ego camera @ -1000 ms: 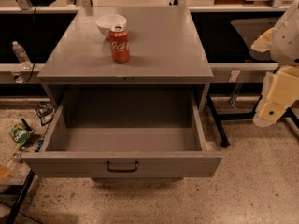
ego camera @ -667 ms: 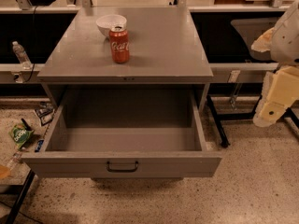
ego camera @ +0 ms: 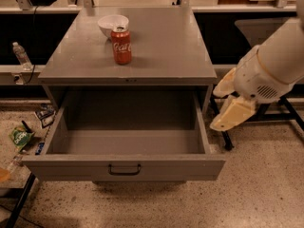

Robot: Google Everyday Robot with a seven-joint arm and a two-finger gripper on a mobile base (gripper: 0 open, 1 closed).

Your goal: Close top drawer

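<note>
You had the top drawer [ego camera: 71, 169] standing out in front of the cabinet [ego camera: 166, 46]. On the cabinet top, a Coca-Cola can [ego camera: 122, 46] stood just before a bowl [ego camera: 113, 23]. Your gripper [ego camera: 216, 109] hung right of the drawer.

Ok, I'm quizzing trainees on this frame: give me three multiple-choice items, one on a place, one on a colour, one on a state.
1. Relative to the top drawer, the gripper is: A inside it; B to its right in the picture, apart from it; C to its left.
2. What colour is the can? A red; B blue; C green.
3. The top drawer is: A shut; B pulled out, empty; C pulled out, full.
Answers: B, it hangs beside the drawer's right side; A, its body is red; B, its bare floor shows.
</note>
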